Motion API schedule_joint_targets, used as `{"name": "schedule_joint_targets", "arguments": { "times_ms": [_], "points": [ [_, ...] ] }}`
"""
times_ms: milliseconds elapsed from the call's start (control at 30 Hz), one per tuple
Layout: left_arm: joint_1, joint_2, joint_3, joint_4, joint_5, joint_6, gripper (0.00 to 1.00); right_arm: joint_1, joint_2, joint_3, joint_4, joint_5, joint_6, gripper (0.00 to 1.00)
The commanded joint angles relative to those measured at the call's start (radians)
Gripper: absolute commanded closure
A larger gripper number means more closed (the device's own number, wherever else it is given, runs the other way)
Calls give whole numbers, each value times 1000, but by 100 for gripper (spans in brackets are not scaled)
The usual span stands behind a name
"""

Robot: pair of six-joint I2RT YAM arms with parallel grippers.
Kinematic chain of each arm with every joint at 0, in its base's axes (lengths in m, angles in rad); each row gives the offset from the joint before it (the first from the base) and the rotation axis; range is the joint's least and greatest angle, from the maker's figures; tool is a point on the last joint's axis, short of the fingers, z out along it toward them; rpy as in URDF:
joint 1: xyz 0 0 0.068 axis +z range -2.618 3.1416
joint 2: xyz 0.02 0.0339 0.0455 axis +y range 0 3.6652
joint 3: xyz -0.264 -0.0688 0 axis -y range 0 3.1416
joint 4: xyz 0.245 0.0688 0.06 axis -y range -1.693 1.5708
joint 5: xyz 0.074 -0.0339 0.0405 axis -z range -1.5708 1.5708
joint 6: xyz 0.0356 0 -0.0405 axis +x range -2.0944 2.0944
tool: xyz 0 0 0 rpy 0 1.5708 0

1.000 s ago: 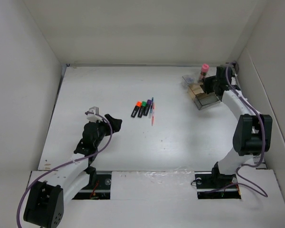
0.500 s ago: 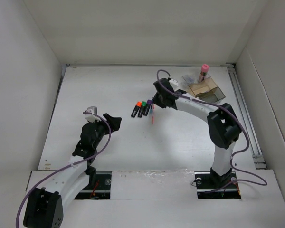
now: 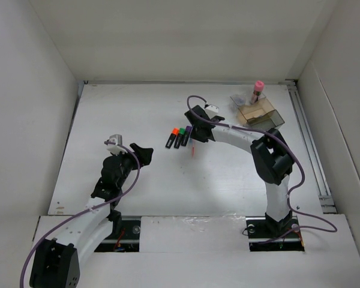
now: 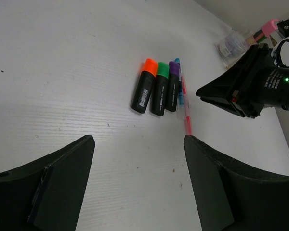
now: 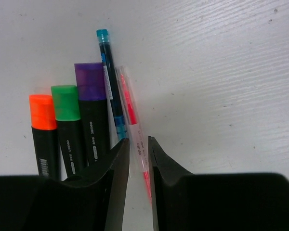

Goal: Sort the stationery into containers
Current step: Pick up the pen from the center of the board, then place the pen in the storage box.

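Three stubby black highlighters lie side by side at mid-table: orange cap (image 5: 44,130), green cap (image 5: 67,120), purple cap (image 5: 92,110). A thin blue pen (image 5: 111,86) and a thin pink pen (image 5: 130,106) lie just right of them. My right gripper (image 5: 138,142) is down over the pink pen, its jaws narrowed around the barrel; the pen still lies on the table. It shows in the top view (image 3: 195,133). My left gripper (image 4: 138,142) is wide open and empty, hovering left of the highlighters (image 3: 179,138). The brownish clear box (image 3: 261,114) stands at the far right.
A pink-capped item (image 3: 258,89) stands upright behind the box, beside a small clear piece (image 3: 237,101). White walls close in the table on the left, back and right. The right arm (image 3: 240,135) arches across from its base to the pens.
My right arm swung from the box at the far right over to the pens, then dropped onto the pink pen. My left gripper barely moved.
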Motion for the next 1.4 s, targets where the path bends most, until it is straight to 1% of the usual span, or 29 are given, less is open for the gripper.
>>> {"name": "schedule_joint_targets", "arguments": {
  "times_ms": [0, 133, 200, 400, 500, 567, 600, 633, 667, 700, 733, 767, 833, 967, 1000, 1067, 1100, 1133, 1167, 1200, 1233, 1333, 1367],
  "points": [
    [-3, 5, 6, 41, 8, 4, 28, 6, 16, 10, -11, 20, -19, 73],
    [-3, 5, 6, 41, 8, 4, 28, 6, 38, 10, -11, 0, -29, 73],
    [-3, 5, 6, 41, 8, 4, 28, 15, 38, 10, 1, -38, -39, 71],
    [-3, 5, 6, 41, 8, -5, 28, 15, 56, 10, 16, -70, -48, 67],
    [-3, 5, 6, 50, 8, -5, 28, 15, 66, -2, 16, -70, -48, 67],
    [-3, 5, -4, 50, 8, -5, 28, 15, 76, -14, 16, -61, -37, 72],
    [-3, 5, -4, 50, 8, -5, 28, 15, 76, -15, 16, -51, -37, 80],
    [-3, 5, -4, 50, 8, -5, 28, 6, 76, -27, 16, -51, -37, 83],
    [-3, 5, -4, 50, 8, -5, 28, 6, 67, -36, 16, -41, -25, 90],
    [-3, 5, -4, 50, 8, -5, 28, 6, 58, -36, 16, -41, -25, 90],
    [-3, 5, -4, 50, 8, -5, 28, -5, 58, -45, 16, -28, -25, 96],
    [-3, 5, -4, 50, 8, -5, 28, -5, 31, -54, 16, -28, -16, 98],
    [-3, 5, -4, 50, 8, -5, 28, -15, -5, -71, 16, 2, -16, 99],
    [-3, 25, -4, 50, 17, -5, 28, -110, -120, -96, 16, 2, -34, 100],
    [-3, 25, -4, 62, 17, -5, 28, -171, -143, -96, 27, -15, -34, 100],
    [-3, 34, -4, 62, 17, -5, 28, -248, -212, -96, 41, -53, -34, 100],
    [-3, 34, -4, 62, 17, -5, 28, -344, -232, -105, 82, -116, -34, 100],
    [-3, 34, -4, 62, 17, -5, 28, -400, -258, -123, 106, -164, -34, 100],
    [-3, 45, -4, 62, 17, -5, 28, -460, -258, -124, 126, -225, 2, 100],
    [-3, 45, -4, 62, 17, -5, 28, -519, -258, -136, 143, -377, 22, 100],
    [-3, 45, -4, 62, 17, -5, 28, -625, -258, -152, 183, -449, 42, 100],
    [-3, 57, -4, 71, 17, -5, 28, -748, -249, -174, 245, -605, 98, 100],
    [-3, 57, -4, 84, 17, -5, 28, -759, -228, -159, 245, -606, 98, 100]
  ]
}}
